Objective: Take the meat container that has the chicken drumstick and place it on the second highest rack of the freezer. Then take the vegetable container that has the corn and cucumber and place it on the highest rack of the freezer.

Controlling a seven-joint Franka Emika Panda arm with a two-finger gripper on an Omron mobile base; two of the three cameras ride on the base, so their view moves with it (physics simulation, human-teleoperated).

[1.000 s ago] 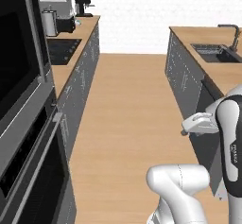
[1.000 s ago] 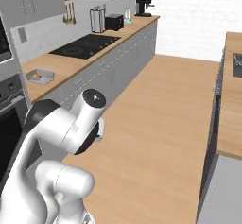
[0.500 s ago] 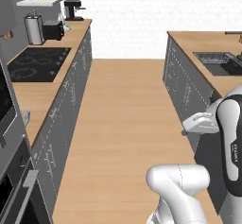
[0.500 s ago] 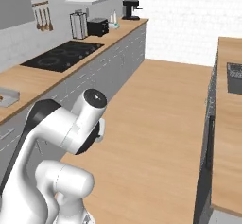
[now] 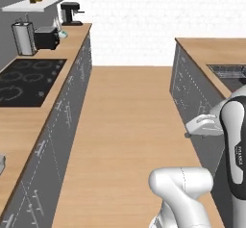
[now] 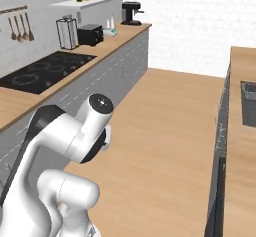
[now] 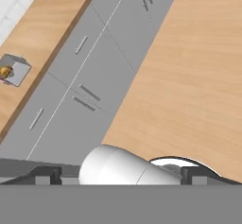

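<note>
Tool [image 7: 118, 173] open, meat container [image 7: 13, 70] on counter [image 7: 42, 38]

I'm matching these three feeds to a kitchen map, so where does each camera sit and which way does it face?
Left base view: behind the arm on its left, facing down the aisle; the white arm rises lower right.
Right base view: behind on its right, same aisle; arm lower left.
Hand view: on the hand, looking down at the grey drawers, the floor and a small tray on the counter.
Both base views share the cooktop, toaster and coffee machine.
</note>
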